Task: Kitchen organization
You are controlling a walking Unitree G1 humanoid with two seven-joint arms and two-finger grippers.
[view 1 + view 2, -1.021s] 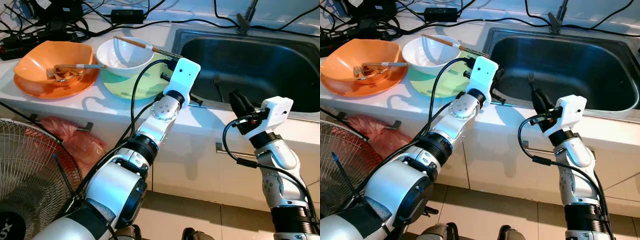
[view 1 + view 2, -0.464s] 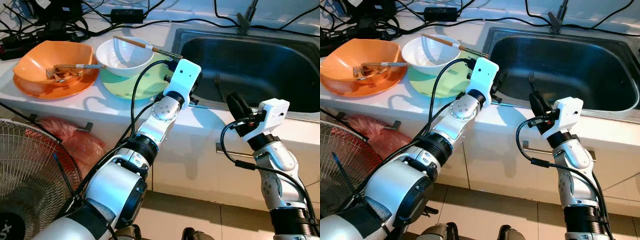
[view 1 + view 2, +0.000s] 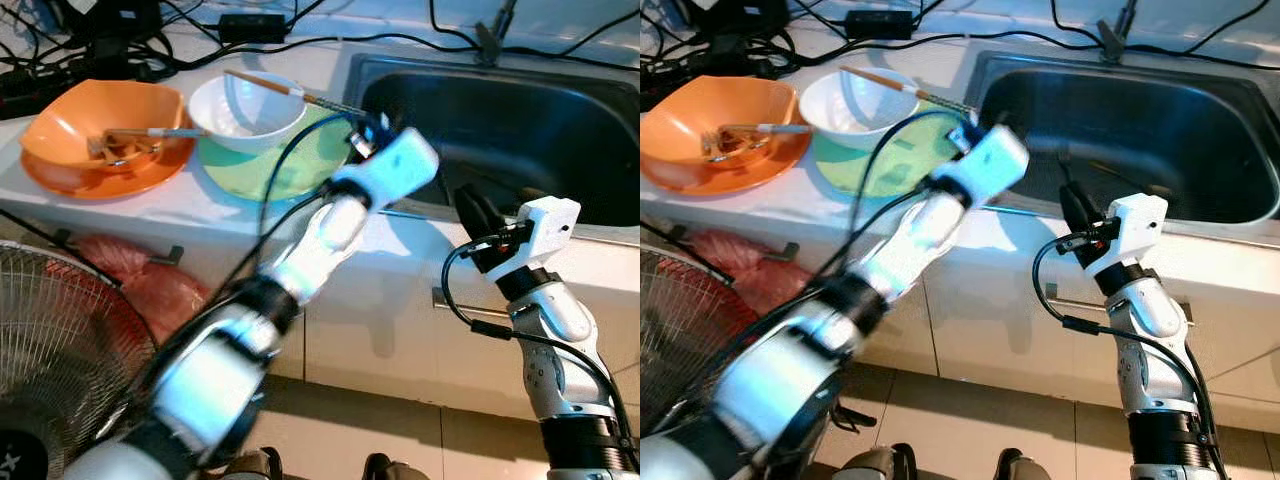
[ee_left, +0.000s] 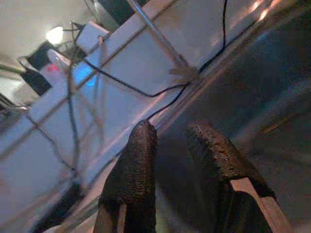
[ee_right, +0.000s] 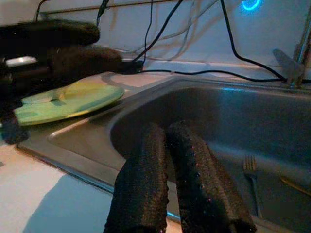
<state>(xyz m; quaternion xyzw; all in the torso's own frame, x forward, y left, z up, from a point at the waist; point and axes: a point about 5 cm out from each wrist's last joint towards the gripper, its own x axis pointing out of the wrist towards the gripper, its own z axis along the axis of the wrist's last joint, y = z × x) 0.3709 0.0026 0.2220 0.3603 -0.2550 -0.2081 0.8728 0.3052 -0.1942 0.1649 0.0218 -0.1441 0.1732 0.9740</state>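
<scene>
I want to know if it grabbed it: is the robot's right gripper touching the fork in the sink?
Apart. In the right wrist view the right gripper points into the sink, and the fork lies on the sink bottom beyond it, bare steel between them.

— What's on the counter at upper left?
— An orange bowl (image 3: 95, 120) stacked on an orange plate (image 3: 100, 175), with a fork (image 3: 140, 135) lying in the bowl. Just right of it, a white bowl (image 3: 245, 110) rests on a pale green plate (image 3: 275, 165), with chopsticks (image 3: 285, 90) laid slanting across the bowl's rim.
— And the sink (image 3: 500, 140)?
— Steel, upper right. A fork (image 5: 251, 177) lies flat on its bottom, and something thin and yellowish (image 5: 294, 184) near it, too blurred to name.
</scene>
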